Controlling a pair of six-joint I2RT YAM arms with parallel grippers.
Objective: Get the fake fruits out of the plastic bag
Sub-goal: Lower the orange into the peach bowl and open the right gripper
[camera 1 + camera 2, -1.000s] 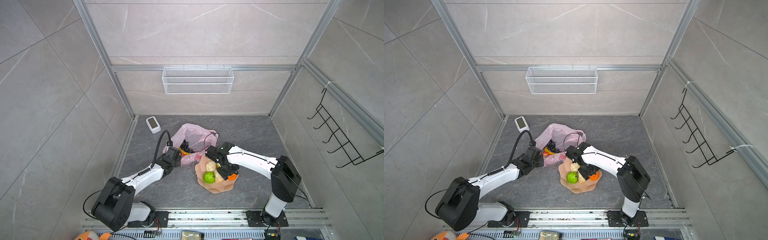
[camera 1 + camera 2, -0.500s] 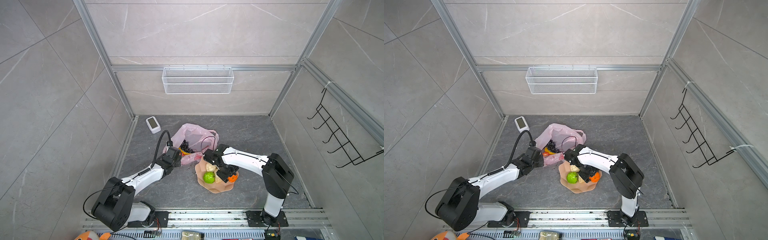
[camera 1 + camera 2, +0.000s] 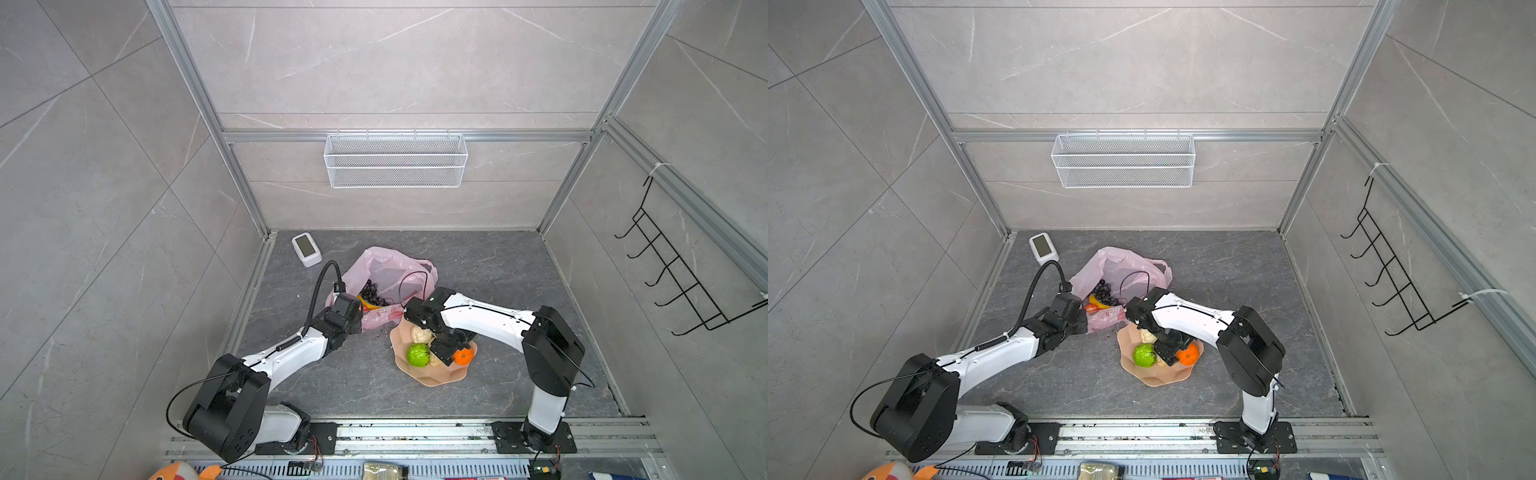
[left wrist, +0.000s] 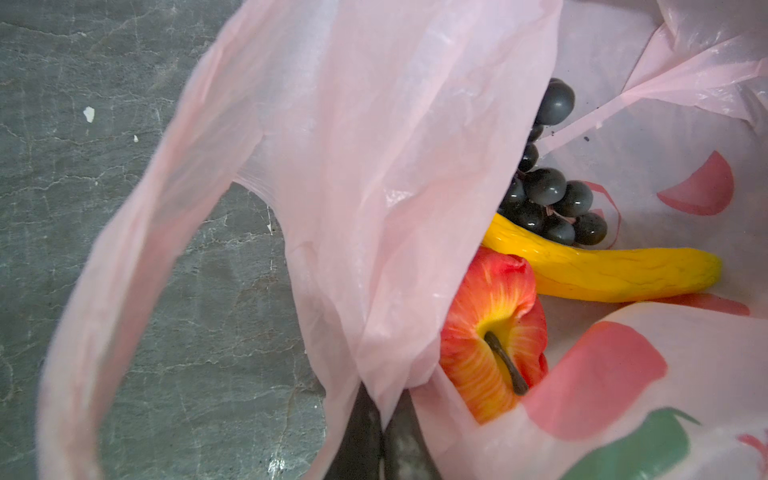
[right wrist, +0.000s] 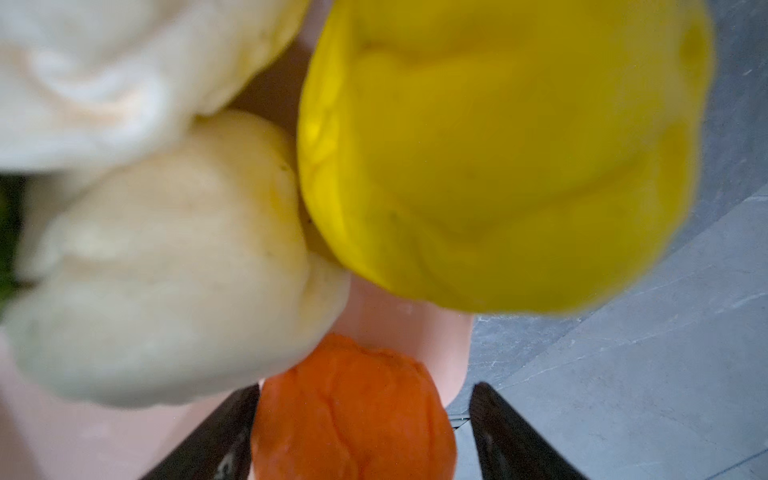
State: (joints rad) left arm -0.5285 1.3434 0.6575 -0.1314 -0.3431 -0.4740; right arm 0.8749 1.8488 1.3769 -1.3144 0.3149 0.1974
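The right arm [image 3: 486, 318] has swung its elbow in toward the middle since a second ago, while its wrist stays over the plate [image 3: 432, 376]. The left arm [image 3: 291, 353] has not shifted, and it reaches to the near edge of the plastic bag [image 3: 390, 270]. The bag lies where it did, at the back middle of the grey floor [image 3: 519, 270], with its mouth toward the arms. The left gripper [image 4: 384, 403] is closed tight on a fold of the bag's thin pink film just beside one handle loop, which holds the mouth open. Three fake fruits remain inside the bag: a dark bunch of grapes [image 4: 548, 199], a yellow banana [image 4: 602, 274] just under them, and a red apple [image 4: 494, 332] touching the banana, partly behind the film. The peach plate sits just in front of the bag and touches its edge in both top views. On the plate are a green fruit [image 3: 417, 354], pale beige pieces [image 3: 417, 333], a yellow piece [image 5: 498, 158] and an orange [image 3: 462, 356], all crowded together. The right gripper [image 5: 365, 419] hangs low over them with its fingers spread. The orange lies between the fingers, with one finger [image 5: 232, 432] right against it and the other clear of it (so nothing is clamped).
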